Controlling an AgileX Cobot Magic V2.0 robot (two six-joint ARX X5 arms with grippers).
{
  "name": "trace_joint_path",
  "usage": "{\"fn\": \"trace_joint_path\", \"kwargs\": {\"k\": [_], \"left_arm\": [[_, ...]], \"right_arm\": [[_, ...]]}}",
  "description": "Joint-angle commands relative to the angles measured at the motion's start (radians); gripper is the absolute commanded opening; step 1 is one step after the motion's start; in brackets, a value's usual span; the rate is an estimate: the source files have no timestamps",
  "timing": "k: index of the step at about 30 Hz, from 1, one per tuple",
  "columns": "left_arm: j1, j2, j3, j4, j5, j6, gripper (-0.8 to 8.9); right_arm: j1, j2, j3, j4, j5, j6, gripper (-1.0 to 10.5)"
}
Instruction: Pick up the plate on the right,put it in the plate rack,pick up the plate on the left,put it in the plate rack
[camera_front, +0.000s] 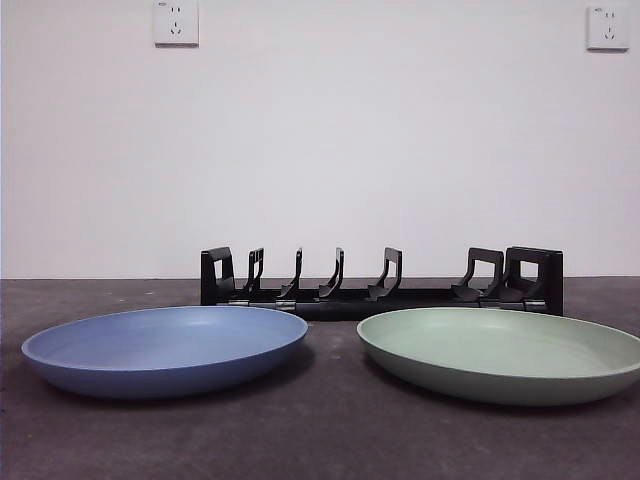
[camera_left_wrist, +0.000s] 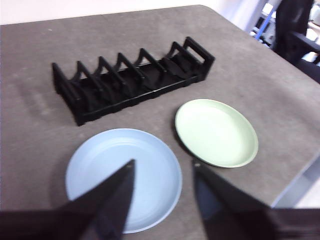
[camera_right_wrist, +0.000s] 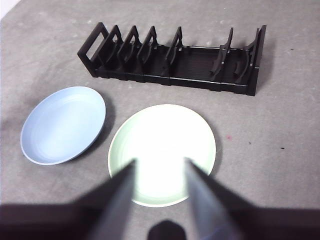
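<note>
A pale green plate (camera_front: 500, 352) lies flat on the right of the dark table and a blue plate (camera_front: 165, 348) on the left. Behind them stands the black plate rack (camera_front: 380, 285), with nothing between its upright prongs. The front view shows neither arm. My right gripper (camera_right_wrist: 160, 165) hangs open high above the green plate (camera_right_wrist: 162, 152), not touching it. My left gripper (camera_left_wrist: 164, 169) is open too, high over the near side of the blue plate (camera_left_wrist: 124, 175), with the green plate (camera_left_wrist: 216, 132) and the rack (camera_left_wrist: 132, 80) beyond it.
The table's rounded corner lies far beyond the green plate and the rack in the left wrist view. A dark chair (camera_left_wrist: 300, 30) stands off the table past that corner. Two wall sockets (camera_front: 176, 22) sit high on the white wall.
</note>
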Motion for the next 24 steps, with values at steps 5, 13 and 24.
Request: {"fn": "trace_joint_path", "kwargs": {"k": [5,13,24], "left_arm": [[-0.052,0.029,-0.001,0.029,0.057,0.042,6.68],[-0.233,0.119,-0.001,0.04,0.057,0.185,6.68],[-0.543,0.259,0.002,0.093,-0.097,0.364,6.59]], "right_arm": [[0.0,0.035,0.005,0.005,-0.016,0.023,6.3],[0.0,0.126,0.005,0.006,-0.022,0.04,6.3],[0.045,0.542,0.005,0.014,0.016,0.036,6.3]]}}
